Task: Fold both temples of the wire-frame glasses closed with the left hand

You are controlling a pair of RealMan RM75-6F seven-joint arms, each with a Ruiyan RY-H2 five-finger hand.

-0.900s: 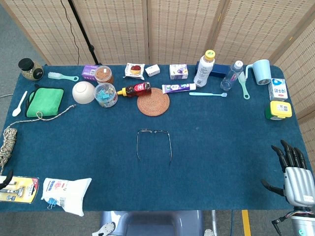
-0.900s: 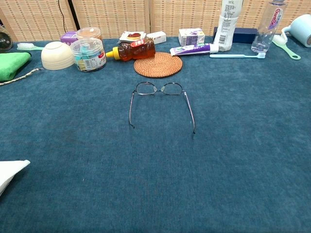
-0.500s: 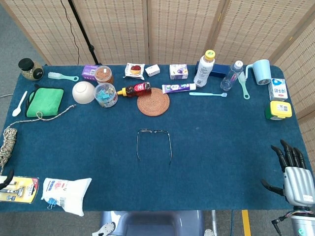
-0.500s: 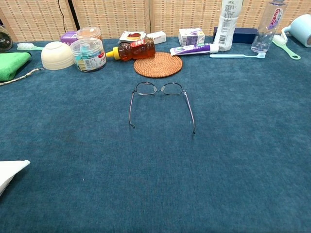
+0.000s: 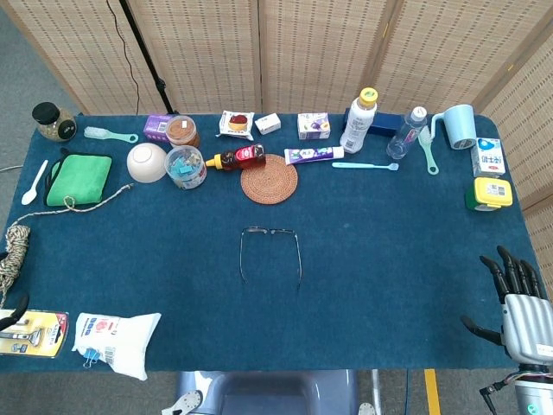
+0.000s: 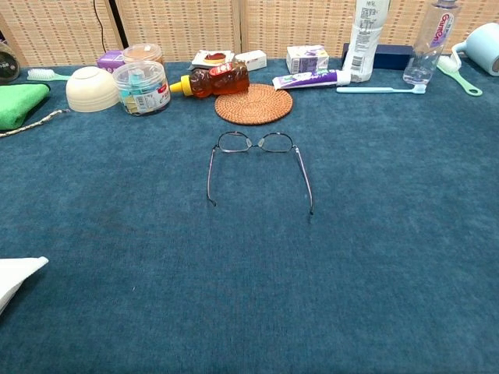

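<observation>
On the blue table (image 5: 389,259) we see the wire-frame glasses (image 6: 256,160) lying mid-table, both temples swung fully open and pointing toward us, lens front facing the woven coaster (image 6: 253,103) just beyond. Nothing touches them. At the near right edge sits the right hand (image 5: 520,307), fingers apart and raised, holding nothing, well apart from the glasses. Our left hand is not clearly in view, only a dark sliver at the far left edge of the head view, so its state cannot be told.

We judge the step as the approach: bring the left hand in from the left side, low, and push 1 temple tip inward toward the lenses, then the other. The thin frame will likely slide on the cloth, so press lightly and keep the front braced.
</observation>
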